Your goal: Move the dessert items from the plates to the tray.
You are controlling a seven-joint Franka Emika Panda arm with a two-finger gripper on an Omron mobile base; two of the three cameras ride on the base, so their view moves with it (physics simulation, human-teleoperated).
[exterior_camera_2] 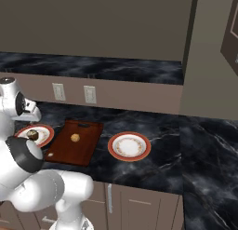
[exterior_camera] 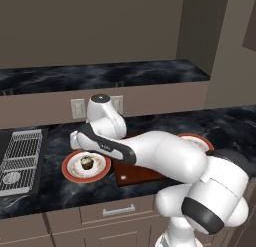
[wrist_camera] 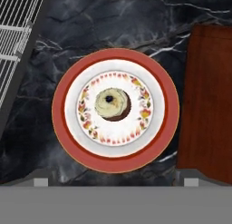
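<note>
While fingers gape, cupcake on plate

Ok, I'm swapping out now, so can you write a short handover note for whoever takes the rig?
Gripper: open, holding nothing, above the cupcake.
Cupcake: on the left plate, between the rack and the tray.
Pastry ball: on the tray.
Right plate: holds nothing.
Done: the ball is moved.
Left: grasp the cupcake and set it on the tray.
</note>
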